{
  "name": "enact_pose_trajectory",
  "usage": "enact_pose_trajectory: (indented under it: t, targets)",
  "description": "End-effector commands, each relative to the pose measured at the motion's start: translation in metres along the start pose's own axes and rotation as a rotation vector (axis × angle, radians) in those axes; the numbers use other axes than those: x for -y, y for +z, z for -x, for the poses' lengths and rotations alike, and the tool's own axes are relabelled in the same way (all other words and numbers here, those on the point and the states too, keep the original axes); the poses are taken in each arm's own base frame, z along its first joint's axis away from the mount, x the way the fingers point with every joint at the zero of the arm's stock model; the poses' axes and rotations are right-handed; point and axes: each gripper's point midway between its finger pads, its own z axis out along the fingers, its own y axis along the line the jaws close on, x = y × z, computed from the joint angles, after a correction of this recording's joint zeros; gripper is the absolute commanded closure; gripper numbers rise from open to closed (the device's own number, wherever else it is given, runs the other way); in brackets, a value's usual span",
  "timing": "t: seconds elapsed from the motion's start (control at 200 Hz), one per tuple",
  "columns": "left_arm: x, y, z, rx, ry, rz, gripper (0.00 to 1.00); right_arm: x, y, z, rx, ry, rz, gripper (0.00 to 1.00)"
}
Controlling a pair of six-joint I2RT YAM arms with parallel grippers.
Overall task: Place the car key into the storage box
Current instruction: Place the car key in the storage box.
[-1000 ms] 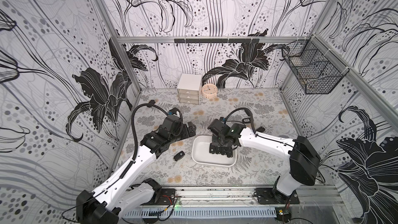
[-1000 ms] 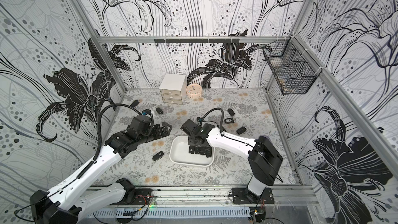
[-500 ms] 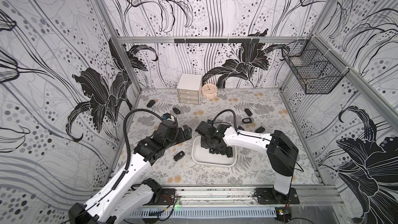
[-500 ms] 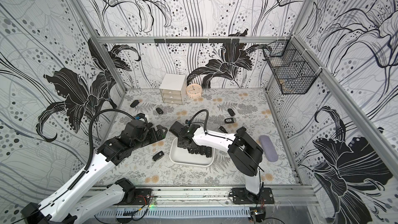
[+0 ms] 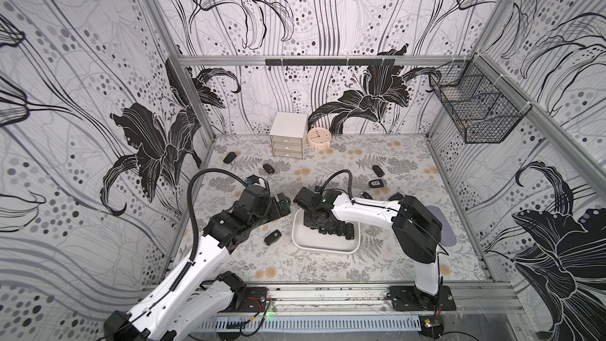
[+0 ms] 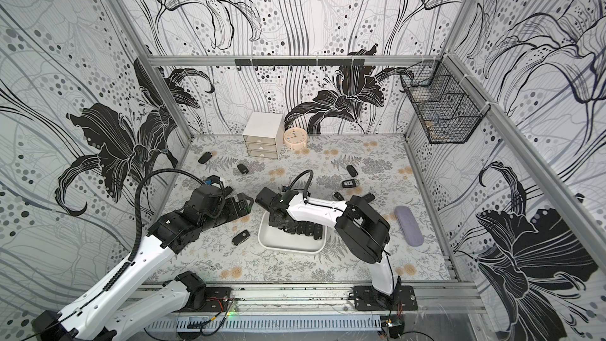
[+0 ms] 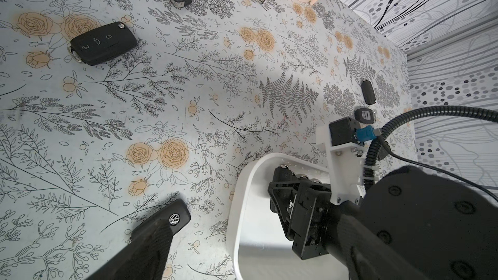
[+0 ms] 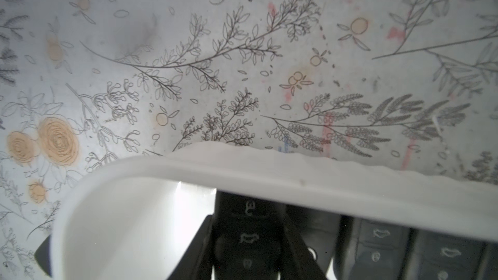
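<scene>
The floral table and the box rim fill most of what we see: the right gripper point(image 8: 248, 220) is clamped tight on the car key point(image 8: 248, 238), whose buttons face the wrist camera. The key sits down inside the storage box point(image 8: 269, 168), below the rim at the end nearest the left arm. Just beside it, a row of other keys point(image 5: 341, 231) lies in the same box. Whether the held key touches the box floor we cannot tell. We find the left gripper point(image 5: 286, 206) spread wide and holding nothing, hovering over the table just off the box's far-left corner. A loose key point(image 5: 272, 237) lies on the floral table point(image 5: 295, 270) near the box, apart from it.
</scene>
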Motion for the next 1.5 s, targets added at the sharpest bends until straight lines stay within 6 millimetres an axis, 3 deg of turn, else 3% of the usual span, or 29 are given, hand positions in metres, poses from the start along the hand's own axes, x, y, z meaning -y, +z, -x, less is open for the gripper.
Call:
enact_pose_trajectory:
  t: [0.0, 0.335, 0.571, 0.876, 1.307, 1.497]
  targets:
    - [-0.005, -0.002, 0.004, 0.027, -0.016, 0.015, 0.01, 0.004, 0.001, 0.0, 0.002, 0.018, -0.047, 0.67]
    - [-0.006, -0.001, 0.003, 0.025, -0.013, 0.018, 0.01, 0.011, 0.006, -0.002, -0.003, 0.021, -0.086, 0.63]
    - [-0.005, 0.001, 0.002, 0.021, -0.013, 0.014, 0.01, 0.013, 0.008, -0.004, -0.014, 0.015, -0.099, 0.54]
    - [-0.005, 0.0, 0.002, 0.02, -0.017, 0.011, 0.01, 0.012, 0.009, -0.005, -0.018, 0.008, -0.097, 0.55]
    - [-0.005, -0.001, 0.002, 0.02, -0.017, 0.008, 0.01, -0.029, -0.008, -0.004, 0.027, -0.115, 0.004, 0.55]
    - [-0.005, -0.003, 0.002, 0.021, -0.018, 0.008, 0.01, -0.042, 0.002, -0.012, -0.02, -0.137, 0.057, 0.67]
